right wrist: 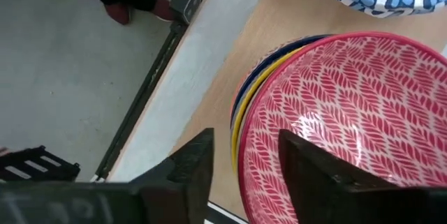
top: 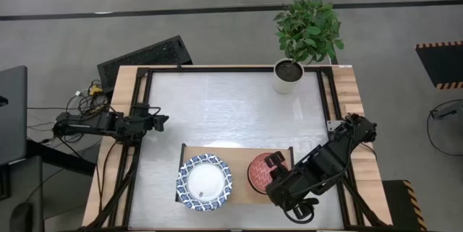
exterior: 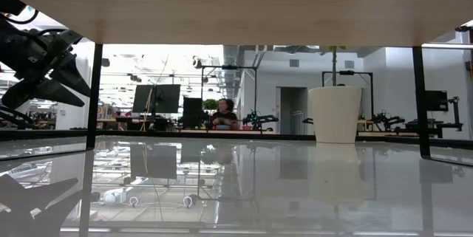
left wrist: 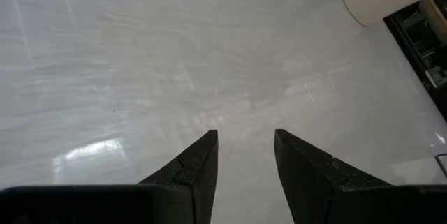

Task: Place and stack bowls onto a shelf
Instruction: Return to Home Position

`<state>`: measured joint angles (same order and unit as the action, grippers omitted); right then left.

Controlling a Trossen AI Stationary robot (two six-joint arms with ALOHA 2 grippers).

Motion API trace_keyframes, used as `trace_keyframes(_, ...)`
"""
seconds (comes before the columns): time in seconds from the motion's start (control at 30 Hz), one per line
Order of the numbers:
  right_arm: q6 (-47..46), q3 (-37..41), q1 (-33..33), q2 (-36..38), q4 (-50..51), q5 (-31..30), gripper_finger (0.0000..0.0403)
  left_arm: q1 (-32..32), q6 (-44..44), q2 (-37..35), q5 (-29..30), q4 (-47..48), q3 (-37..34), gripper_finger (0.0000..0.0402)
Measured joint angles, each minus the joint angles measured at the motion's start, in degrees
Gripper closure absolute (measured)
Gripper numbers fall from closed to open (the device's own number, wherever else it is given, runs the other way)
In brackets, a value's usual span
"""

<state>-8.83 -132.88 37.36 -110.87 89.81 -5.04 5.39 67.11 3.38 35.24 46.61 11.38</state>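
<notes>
The shelf (top: 239,152) is a light-wood board near the table's near edge; the low view looks out from under its board (exterior: 236,8). On it sit a large blue-and-white bowl (top: 205,181) and a pink-red bowl (top: 257,174). That pink-red bowl (right wrist: 328,91) is nested on a yellow and a dark blue bowl. My right gripper (top: 275,165) (right wrist: 244,137) is open over this stack's right rim (right wrist: 241,140), one finger outside it and one above the inside, with gaps showing. My left gripper (top: 160,121) (left wrist: 246,137) waits open above the table's left side.
A white plant pot (top: 288,73) (exterior: 335,115) with a green plant stands at the table's far right. The shelf's black end frames (exterior: 96,97) stand on the table. A person's shoe (right wrist: 133,8) shows on the floor beside the table. Bare white tabletop (top: 231,109) lies between pot and shelf.
</notes>
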Motion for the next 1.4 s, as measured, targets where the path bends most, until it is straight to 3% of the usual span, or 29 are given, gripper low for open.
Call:
trace_keyframes(0.23,-1.9,-2.1,-0.3,0.6,-0.6,-0.4,0.0192,0.0,0.0,0.0,-1.0,-1.4,-0.1,0.0273)
trace_keyframes(0.47,-6.3,-2.0,-2.1,7.9,-0.4,-3.3,0.0202,0.0,0.1,0.0,-1.5,-4.1,-0.1,0.0273)
trace_keyframes(0.63,-12.9,-2.0,-3.3,15.5,-0.6,-11.6,0.0212,0.0,0.2,0.0,-4.2,-3.9,-0.1,0.0273)
trace_keyframes(0.8,-10.9,-2.0,-2.8,22.5,-0.9,-12.5,0.0212,0.0,3.0,0.0,-8.1,-3.8,-0.3,0.0273)
trace_keyframes(0.9,-6.2,-1.1,-0.1,26.0,-1.9,-19.6,0.0211,0.0,5.9,0.0,-7.4,-5.8,-0.3,0.0273)
trace_keyframes(0.97,-6.0,0.5,0.7,28.8,-2.0,-23.4,0.0212,0.0,0.7,0.0,-6.8,-11.8,-0.2,0.0273)
trace_keyframes(1.1,-4.7,8.8,1.3,36.6,-8.6,-27.0,0.0208,0.0,-18.1,0.0,-8.1,-29.2,-0.2,0.0273)
trace_keyframes(1.23,-0.1,23.7,2.1,46.9,-22.5,-26.6,0.0201,0.0,-35.1,0.0,-13.9,-45.8,-0.2,0.0273)
trace_keyframes(1.4,0.3,48.8,0.6,62.4,-42.0,-26.8,0.0200,0.0,-40.0,-0.1,-18.5,-54.0,-0.1,0.0273)
